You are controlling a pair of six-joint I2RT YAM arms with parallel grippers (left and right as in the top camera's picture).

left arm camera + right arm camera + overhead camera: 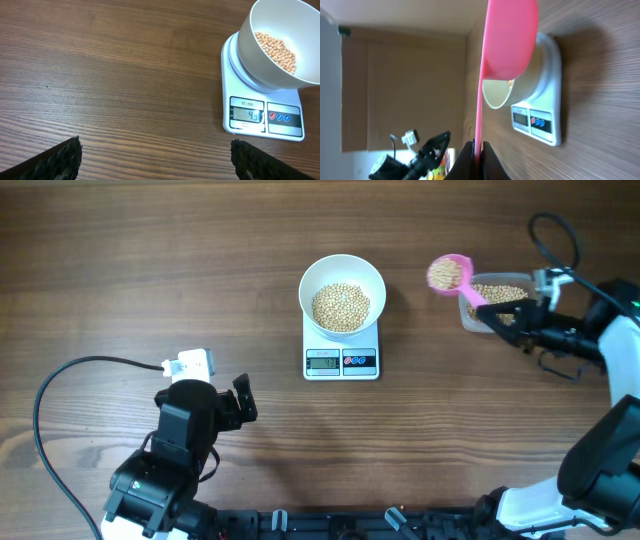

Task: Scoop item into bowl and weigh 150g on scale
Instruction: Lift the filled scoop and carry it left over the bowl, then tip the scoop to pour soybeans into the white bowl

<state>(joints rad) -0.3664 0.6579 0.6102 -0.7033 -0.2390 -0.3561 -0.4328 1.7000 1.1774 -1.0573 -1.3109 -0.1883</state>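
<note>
Along the front edge of the table (90, 270), at 6 o'clock in the overhead view, a dark rail (330, 523) runs between the two arm bases. Just beyond it at 7 o'clock sits the left gripper (246, 400), its jaws spread wide with nothing between them, and a black cable (48, 385) loops over the wood to its 9 o'clock side. Bare wood lies ahead of this gripper. From the left wrist view the boards run unbroken from the fingertips (59, 159) out to the scale (342, 360), which lies at 2 o'clock from the gripper and well apart from it.

The scale stands near the middle of the table with its display and buttons facing 6 o'clock. The digits are lit but too small to read with certainty. On its platform rests the bowl (312, 280), upright and partly filled with beans (343, 307).

At 3 o'clock from the bowl, with a gap between them, a pink scoop (462, 264) hangs over the wood, heaped with more beans. Its handle slants toward 4 o'clock into the right gripper (508, 316), whose jaws are clamped tight on it. The bowl lies at 9 o'clock from this gripper. Under the handle sits a clear tub (466, 318) holding more beans, near the table's right side.
</note>
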